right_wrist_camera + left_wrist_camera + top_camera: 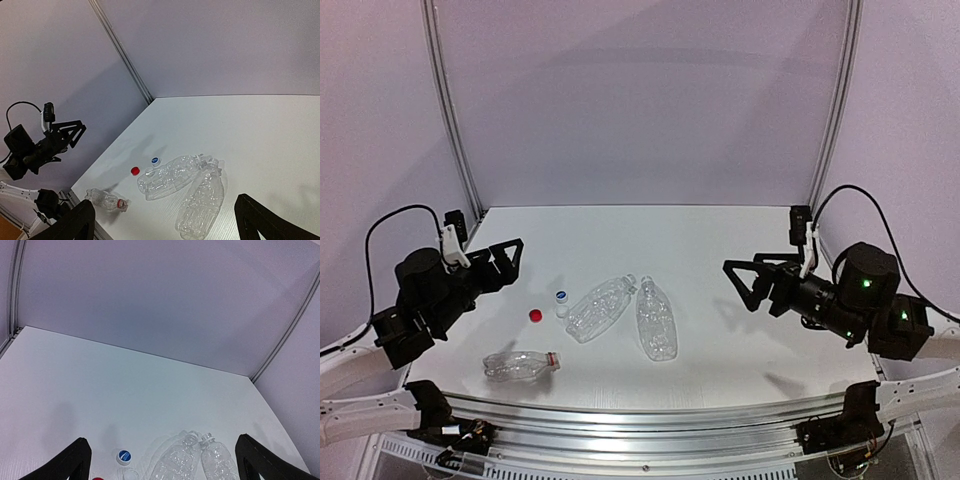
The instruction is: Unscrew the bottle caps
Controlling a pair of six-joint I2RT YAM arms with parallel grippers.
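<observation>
I see the red cap and the blue-topped white cap loose on the counter, just left of two clear bottles lying with their necks together. A small bottle lies nearer the front. The left gripper and right gripper hover with jaws spread and empty.

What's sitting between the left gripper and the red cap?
Nothing. In the top view, only bare table separates the open left gripper from the red cap.

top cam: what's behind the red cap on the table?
Just behind the red cap, slightly right, sits a white cap with a blue top, apart from it. Beyond that, only the table. Nothing covers that area; a pale item beside it is too small to identify.
</observation>
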